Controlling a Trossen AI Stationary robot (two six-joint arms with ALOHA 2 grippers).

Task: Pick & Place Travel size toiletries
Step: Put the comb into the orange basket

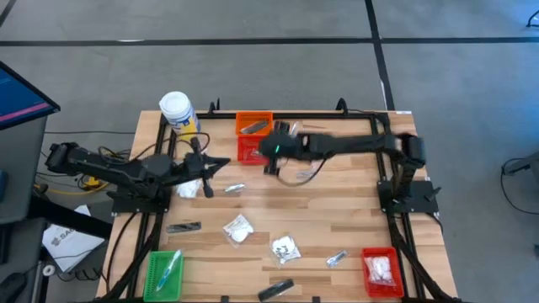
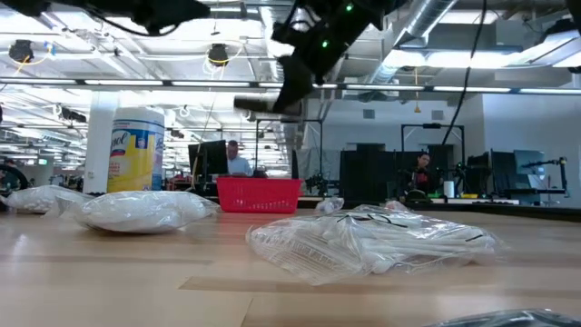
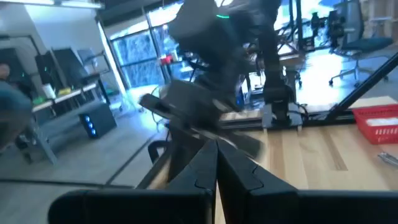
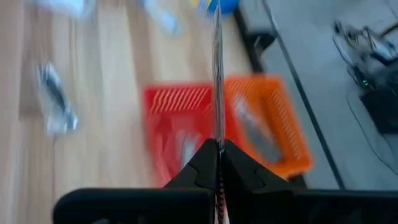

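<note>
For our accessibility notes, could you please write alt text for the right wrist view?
The right claw, shut on a thin flat item seen edge-on, hangs above a red basket and an orange basket standing side by side on the wooden table. Each basket holds something blurred, and a small silvery item lies on the wood beside them.

The right arm stretches across the table's far side, its gripper (image 1: 274, 150) pinched closed. The left arm reaches inward, its gripper (image 1: 221, 163) closed, 2 fingers meeting.

Grey floor (image 1: 253, 76), office desks (image 2: 508, 202) behind
</note>
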